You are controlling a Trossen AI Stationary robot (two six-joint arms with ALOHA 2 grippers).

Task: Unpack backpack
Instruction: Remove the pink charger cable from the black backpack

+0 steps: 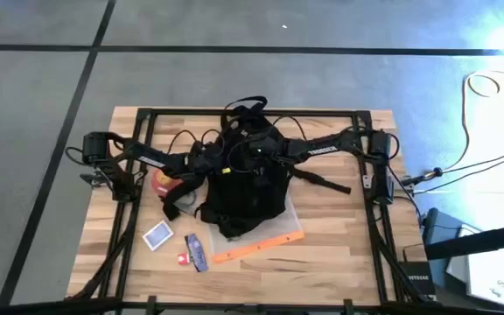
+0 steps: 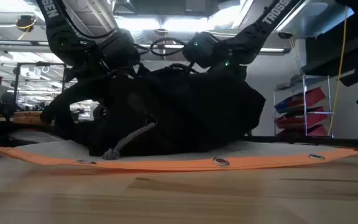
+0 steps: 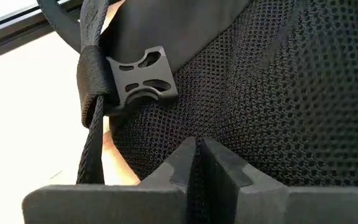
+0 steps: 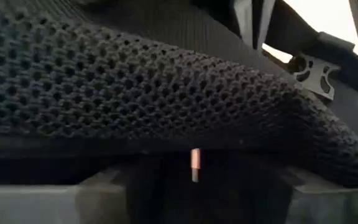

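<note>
The wooden table (image 1: 322, 254) fills the lower middle of the high view, its butcher-block top framed by dark rails. At its centre lies the backpack (image 1: 245, 197), a rounded black fabric mass with straps trailing toward the right and upper edges; in the low view it sits in the middle of the frame as a dark hump (image 2: 185, 118) with a grey cord hanging at its lower left. Both arms reach in from the table's sides and meet over the pack's upper part.

Beneath the backpack is a clear flat pouch with an orange edge (image 1: 261, 247), which pokes out at the lower right of the pack and runs across the low view as an orange band (image 2: 166, 163).

The left gripper (image 3: 197, 165) is pressed against the pack's black mesh panel, its two dark fingers nearly together with only a thin slit between them, pinching the mesh. Just beside it, toward the upper left of that wrist view, a black plastic buckle (image 3: 140, 78) sits on a webbing strap (image 3: 92, 106).

The right gripper (image 1: 256, 150) is at the top of the backpack; its fingers are wide open.

To the left of the pack lies a red and yellow object (image 1: 161, 181). In the lower left sit a small white and blue box (image 1: 157, 235), a dark blue packet (image 1: 196, 251) and a tiny red item (image 1: 183, 259).
</note>
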